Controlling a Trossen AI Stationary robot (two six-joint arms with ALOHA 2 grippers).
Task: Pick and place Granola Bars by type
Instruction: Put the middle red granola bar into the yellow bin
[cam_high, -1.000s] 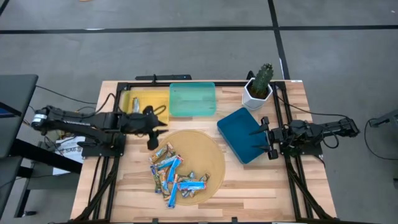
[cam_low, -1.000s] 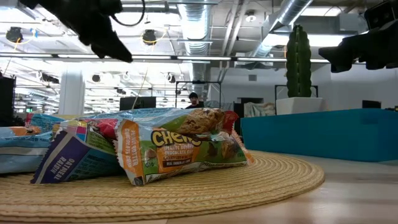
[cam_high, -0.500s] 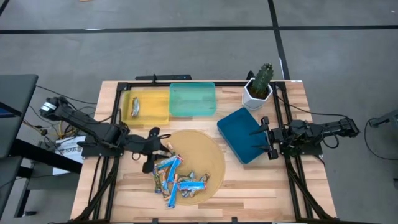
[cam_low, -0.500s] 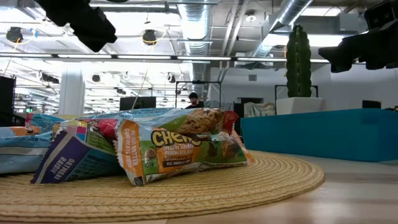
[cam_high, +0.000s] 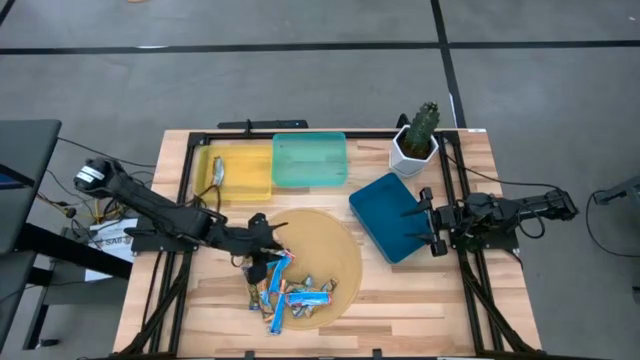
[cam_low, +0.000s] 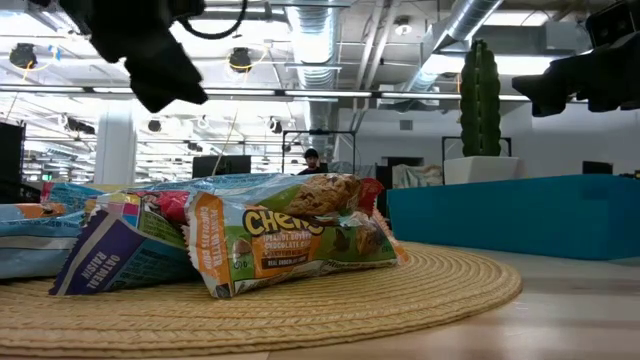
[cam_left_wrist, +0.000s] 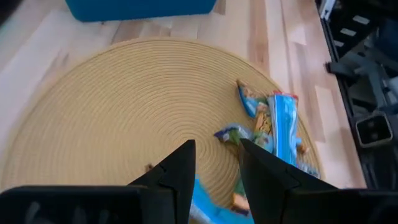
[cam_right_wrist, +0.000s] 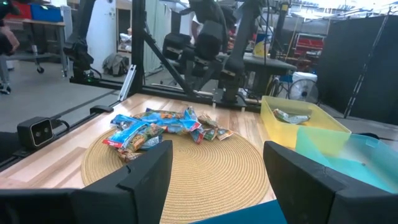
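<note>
Since half a second ago my left gripper (cam_high: 268, 240) has slid right, from the round woven straw mat's (cam_high: 335, 250) left edge to over the far end of the bar pile. A second ago it was back by the yellow plastic tray (cam_high: 240, 170).

Left gripper now: hovering over the mat, fingers (cam_left_wrist: 177, 171) parted by a narrow gap, nothing between them. Low view shows it up above the pile, not touching.

Pile of wrapped granola bars (cam_high: 282, 285): bright blue, tan and silver wrappers heaped on the mat's near-left part, overlapping each other. Closest to the low camera is a tan bar with orange ends (cam_low: 295, 240), leaning on a blue-and-white one (cam_low: 115, 250).

One silver-wrapped bar (cam_high: 216, 172) lies apart in the yellow tray, left side. Translucent teal tray (cam_high: 310, 160) sits just right of the yellow one, touching it. Dark blue tray (cam_high: 390, 215) is right of the mat, turned at an angle.

Right gripper (cam_high: 428, 222): parked over the dark blue tray's right edge, fingers (cam_right_wrist: 146, 171) partly open, holding nothing.

Small green cactus in a white pot (cam_high: 417, 140) stands at the far right, beyond the dark blue tray.
</note>
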